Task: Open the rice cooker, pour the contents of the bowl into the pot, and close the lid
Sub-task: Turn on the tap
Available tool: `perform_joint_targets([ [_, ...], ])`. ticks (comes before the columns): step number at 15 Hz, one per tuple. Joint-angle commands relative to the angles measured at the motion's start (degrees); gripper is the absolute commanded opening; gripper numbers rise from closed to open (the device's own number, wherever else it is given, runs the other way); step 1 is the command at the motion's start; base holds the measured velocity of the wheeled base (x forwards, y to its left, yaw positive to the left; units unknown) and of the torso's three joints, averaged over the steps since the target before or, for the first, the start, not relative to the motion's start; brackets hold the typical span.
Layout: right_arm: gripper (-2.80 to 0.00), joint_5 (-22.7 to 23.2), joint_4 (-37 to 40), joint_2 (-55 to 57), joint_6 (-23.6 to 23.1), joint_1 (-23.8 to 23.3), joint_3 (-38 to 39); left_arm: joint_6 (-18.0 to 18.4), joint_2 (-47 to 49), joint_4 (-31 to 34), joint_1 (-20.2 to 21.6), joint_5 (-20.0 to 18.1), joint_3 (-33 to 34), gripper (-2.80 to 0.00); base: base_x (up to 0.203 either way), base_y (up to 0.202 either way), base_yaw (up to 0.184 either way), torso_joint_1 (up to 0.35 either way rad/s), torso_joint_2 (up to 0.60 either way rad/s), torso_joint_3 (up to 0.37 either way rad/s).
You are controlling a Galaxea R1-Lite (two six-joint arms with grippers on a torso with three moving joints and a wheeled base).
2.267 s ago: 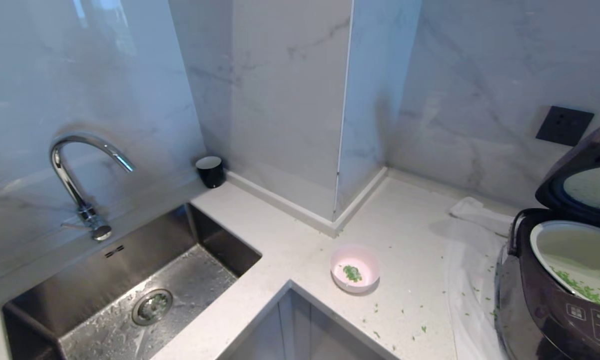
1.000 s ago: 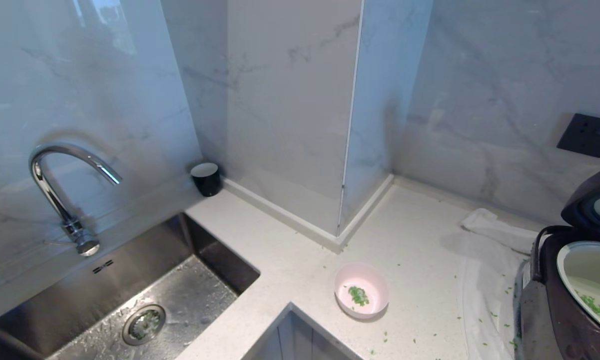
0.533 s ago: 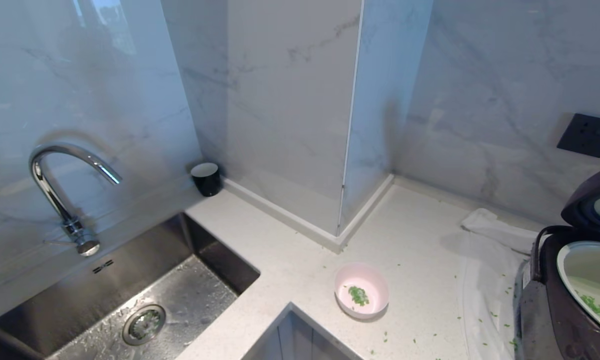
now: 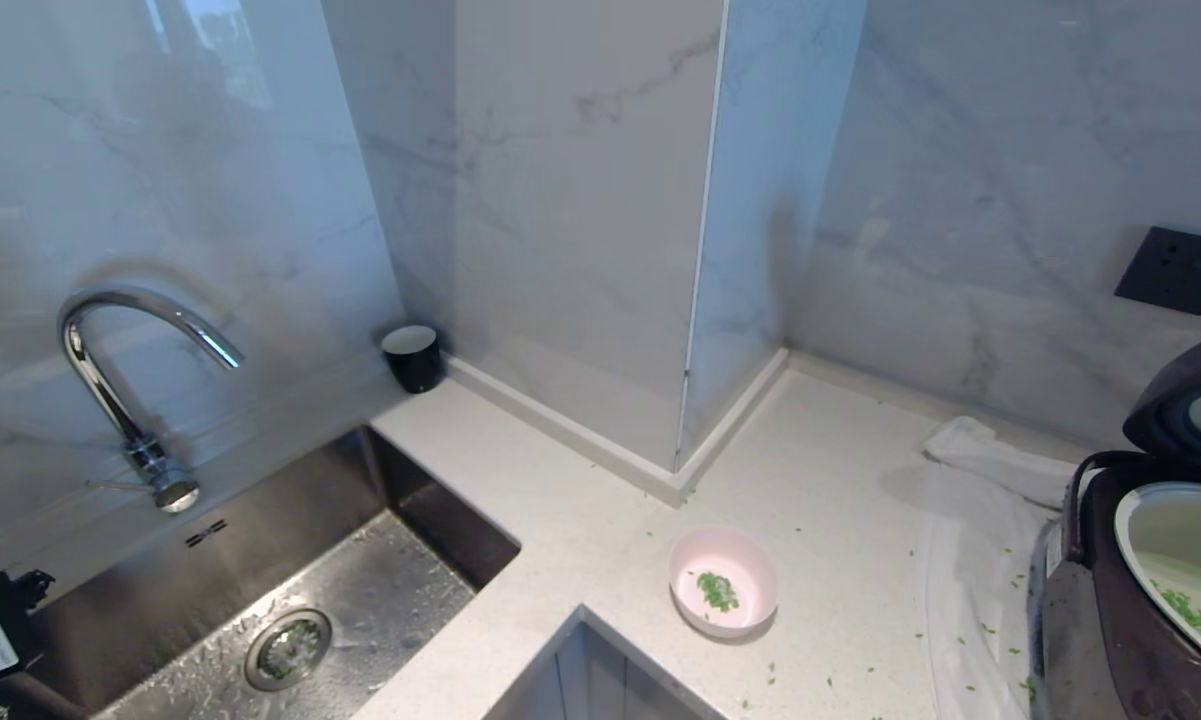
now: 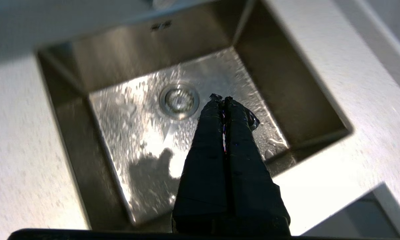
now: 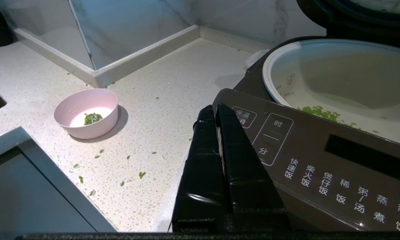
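The head view looks forward and down from high over an L-shaped tabletop [image 4: 840, 480], taking in the sink [image 4: 290, 600] on the left and the rice cooker [image 4: 1110, 620] at the right edge. The left wrist view points almost straight down into the same sink [image 5: 146, 66] (drain near its centre). The right wrist view sits low and close beside the rice cooker [image 6: 319, 156], sharing the bowl [image 6: 86, 113] with the head view [image 4: 723, 580].
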Motion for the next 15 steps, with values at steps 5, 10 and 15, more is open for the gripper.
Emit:
perform_joint_targets([
  [5, -2.8, 0.0, 0.0, 0.0, 0.0, 0.0, 0.0, -9.8, 22.3, -6.9, 2.1, 4.4, -2.7, -2.8, 0.0, 0.0, 0.0, 0.0, 0.0, 0.0],
  [10, -2.8, 0.0, 0.0, 0.0, 0.0, 0.0, 0.0, -9.9, 33.7, -13.4, 5.6, 5.4, -7.4, -2.8, 0.0, 0.0, 0.0, 0.0, 0.0, 0.0],
  [15, -2.8, 0.0, 0.0, 0.0, 0.0, 0.0, 0.0, -10.3, 39.7, -13.9, 6.8, 7.8, -11.7, 0.0, 0.0, 0.0, 0.0, 0.0, 0.0, 0.0],
])
